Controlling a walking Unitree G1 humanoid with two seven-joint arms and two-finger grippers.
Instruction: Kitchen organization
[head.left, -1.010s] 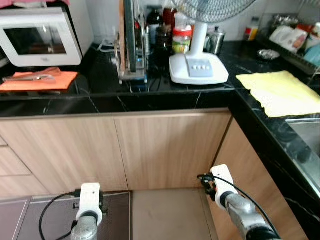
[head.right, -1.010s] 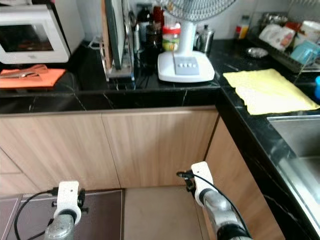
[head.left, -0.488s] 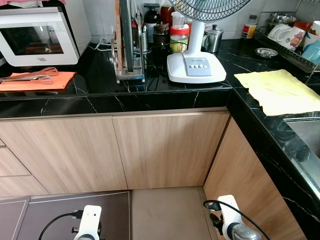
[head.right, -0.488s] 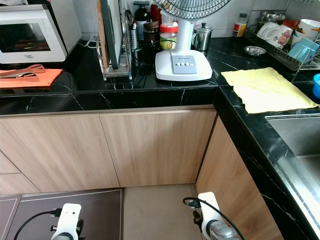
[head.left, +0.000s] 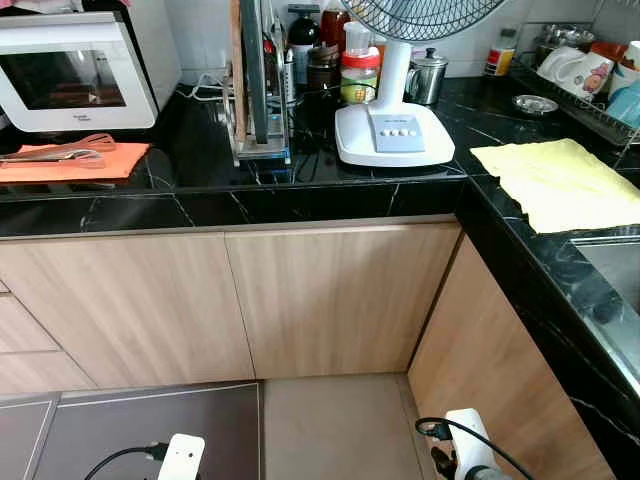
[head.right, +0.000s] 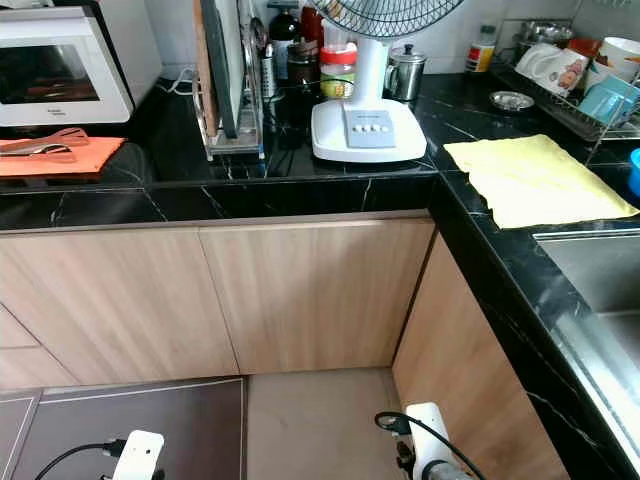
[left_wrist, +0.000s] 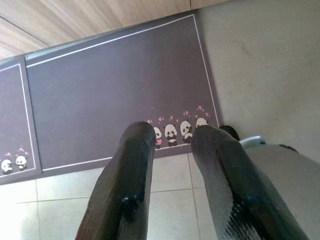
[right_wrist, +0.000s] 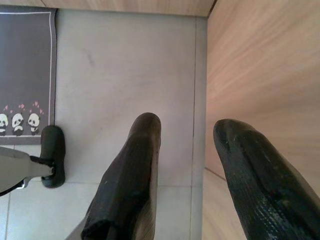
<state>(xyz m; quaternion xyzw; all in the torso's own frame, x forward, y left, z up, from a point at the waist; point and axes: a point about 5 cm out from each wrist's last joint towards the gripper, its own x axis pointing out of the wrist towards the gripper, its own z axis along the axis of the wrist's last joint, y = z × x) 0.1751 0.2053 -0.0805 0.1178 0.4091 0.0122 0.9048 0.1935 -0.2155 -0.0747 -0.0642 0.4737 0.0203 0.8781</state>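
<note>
- The step in hand looked like the approach; the robot stood before the corner of the black counter (head.left: 300, 205) with both arms hanging low, and nothing had yet been taken up; which thing the tidying would begin with could not be told.
- The left gripper (left_wrist: 172, 145) hung over the grey floor mat (left_wrist: 110, 85) with the panda border; its two fingers stood a little apart with nothing between them.
- The right gripper (right_wrist: 185, 135) hung over the bare floor just beside the wooden cabinet side (right_wrist: 260, 75); its fingers were parted and it held nothing.
- The likely work lay well above and ahead of both grippers, on the counter; the yellow cloth (head.left: 560, 180) lay up and to the right of the right gripper, near the sink (head.right: 600, 270); the orange cloth (head.left: 75, 160) with tongs on it lay up and to the left of the left gripper, before the microwave (head.left: 70, 70); the white fan base (head.left: 392, 135) stood between them.
- The next move, I judged, called for raising an arm clear of the cabinet doors (head.left: 240, 300) to counter height.
</note>
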